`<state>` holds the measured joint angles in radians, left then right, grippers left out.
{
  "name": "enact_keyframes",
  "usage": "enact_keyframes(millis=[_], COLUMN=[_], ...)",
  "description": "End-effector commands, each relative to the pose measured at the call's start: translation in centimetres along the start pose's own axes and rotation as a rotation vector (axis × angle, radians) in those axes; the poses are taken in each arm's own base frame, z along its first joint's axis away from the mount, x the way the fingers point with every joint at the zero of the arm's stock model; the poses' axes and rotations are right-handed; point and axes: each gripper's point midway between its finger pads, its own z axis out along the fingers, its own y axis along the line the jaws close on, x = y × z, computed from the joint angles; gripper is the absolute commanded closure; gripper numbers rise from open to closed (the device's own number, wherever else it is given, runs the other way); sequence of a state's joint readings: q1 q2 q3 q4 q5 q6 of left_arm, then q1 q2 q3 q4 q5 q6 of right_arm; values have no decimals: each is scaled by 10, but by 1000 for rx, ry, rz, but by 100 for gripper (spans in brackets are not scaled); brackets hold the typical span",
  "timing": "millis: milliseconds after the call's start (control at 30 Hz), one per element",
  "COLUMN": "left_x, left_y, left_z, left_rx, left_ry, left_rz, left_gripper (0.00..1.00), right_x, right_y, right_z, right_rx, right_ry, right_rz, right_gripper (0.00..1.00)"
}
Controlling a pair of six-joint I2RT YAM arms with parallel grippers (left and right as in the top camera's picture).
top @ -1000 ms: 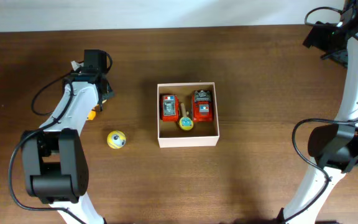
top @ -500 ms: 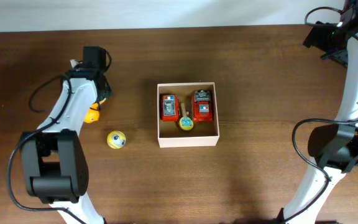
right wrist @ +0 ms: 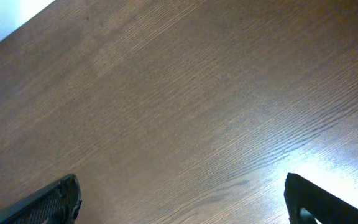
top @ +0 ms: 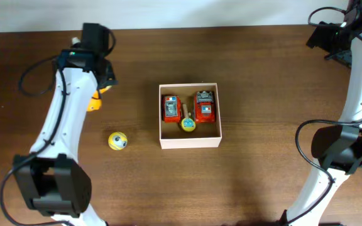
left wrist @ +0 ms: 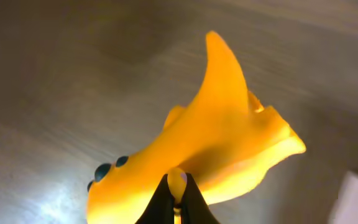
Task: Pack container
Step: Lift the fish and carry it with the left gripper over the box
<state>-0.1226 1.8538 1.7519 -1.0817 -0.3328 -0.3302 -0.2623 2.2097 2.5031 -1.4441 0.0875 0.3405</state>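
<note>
The container (top: 190,142) sits in the middle of the table (top: 263,94), open side up, near enough square to have no real long axis, its walls parallel with the table edges. Left of it, the left pincer (left wrist: 178,200) is nipped onto a thin bit of an orange toy (left wrist: 222,137), which I'd guess could swivel or slip out on the way over. The right pincer (right wrist: 180,198) gapes wide and empty, far off.

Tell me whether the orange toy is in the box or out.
Out. The left gripper is shut on the orange toy, well to the left of the box.
</note>
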Motion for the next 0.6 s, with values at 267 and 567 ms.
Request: enact_keyframes(millis=[267,567], left_x=[66,137], left_y=[-126,-185], left_z=[-90,-132], left_rx=[271,349], left_ry=[-14,-14], left_rz=[584,859], left_gripper=[98,98], right_x=[0,0], right_y=[0,0], right_z=[1,1], right_rx=[3,3], right_ry=[2,2], right_rz=[8,8], right_gripper=[1,1])
